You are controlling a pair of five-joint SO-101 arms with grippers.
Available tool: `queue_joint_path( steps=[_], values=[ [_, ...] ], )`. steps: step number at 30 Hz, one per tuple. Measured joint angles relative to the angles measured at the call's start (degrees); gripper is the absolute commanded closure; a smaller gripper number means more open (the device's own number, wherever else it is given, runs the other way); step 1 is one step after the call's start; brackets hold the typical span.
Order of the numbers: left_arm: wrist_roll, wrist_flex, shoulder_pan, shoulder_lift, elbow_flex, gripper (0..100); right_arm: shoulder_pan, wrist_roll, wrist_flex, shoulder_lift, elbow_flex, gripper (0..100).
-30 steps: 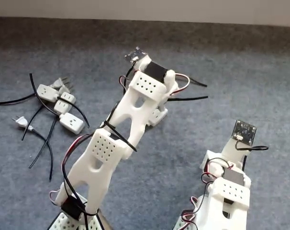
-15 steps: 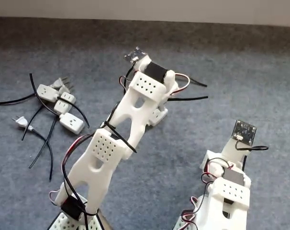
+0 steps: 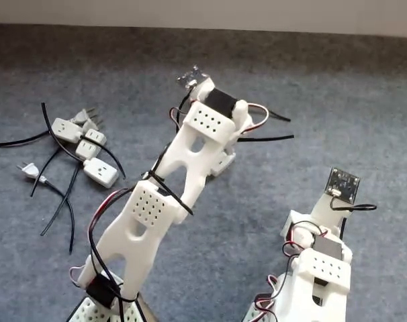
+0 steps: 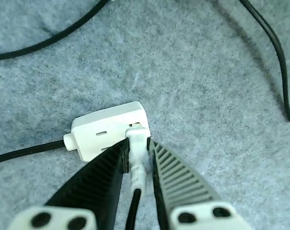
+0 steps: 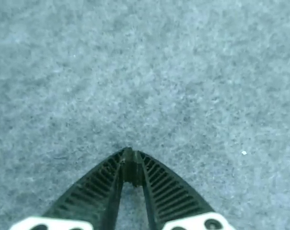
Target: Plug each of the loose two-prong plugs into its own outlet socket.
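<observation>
Mainly, the risk is in the seating. Near the left edge of the carpeted surface (image 3: 324,100), the cluster (image 3: 89,144) of white pieces is laced with black cords (image 3: 62,201), so pulling one piece out will likely drag its neighbours. At mid-surface, the left gripper (image 4: 138,143) is pinching a white plug (image 4: 137,160), with the jaws clamped on its sides. The plug's nose is butted against the outlet block (image 4: 104,129) at one corner. No prongs are visible, so I can't tell whether it's fully in. The block looks light and lies unanchored on the carpet, so I'd expect extra push to slide or pivot it rather than seat the plug. An off-axis push could bend the prongs. The plug's cord runs back between the jaws and could snag on release. Near the bottom right corner, the right gripper (image 5: 130,158) has its jaws pressed together on nothing. It's well apart from the block and isn't bracing it.

Counts:
- **Left cluster:** one small loose plug (image 3: 30,170) lies just apart from it, and two pronged plugs sit at its far end. There are roughly three white blocks, but overlap makes that count unsure.
- **Mid-surface:** one held plug and one outlet block.
- **Rig:** two arms and two grippers.
</observation>
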Motion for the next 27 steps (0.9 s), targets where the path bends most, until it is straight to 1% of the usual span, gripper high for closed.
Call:
queue_joint_path(
  steps=[9, 14, 17, 27],
  values=[
    [0.0, 0.0, 0.09, 0.0, 0.0, 99, 0.0, 0.0, 0.0, 0.0, 0.0, 99.1],
    [-0.09, -0.35, -0.09, 0.35, 2.02, 99, 0.0, 0.0, 0.0, 0.0, 0.0, 99.1],
    [-0.09, -0.35, -0.18, 2.81, 2.46, 99, 0.0, 0.0, 0.0, 0.0, 0.0, 99.1],
    [-0.09, -0.35, -2.81, 5.54, 3.78, 99, 0.0, 0.0, 0.0, 0.0, 0.0, 99.1]
  ],
)
